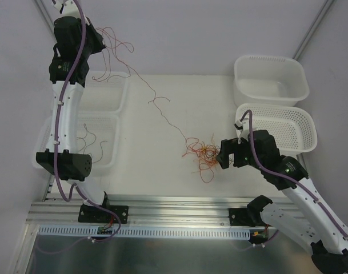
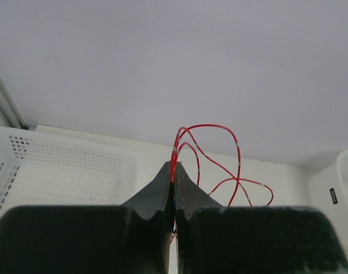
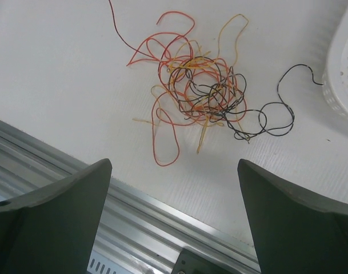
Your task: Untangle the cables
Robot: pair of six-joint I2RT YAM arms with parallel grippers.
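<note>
Smooth plastic-coated cables point(image 3: 202, 91); matt white table point(image 1: 145, 154)

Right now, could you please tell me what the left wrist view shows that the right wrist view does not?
Only the left wrist view shows the left gripper shut on a red cable that loops above its tips. Only the right wrist view shows the open right gripper above the tangled cables in orange, red, black and pale yellow, plus the metal rail. Both show the white table and part of a perforated white basket.
</note>
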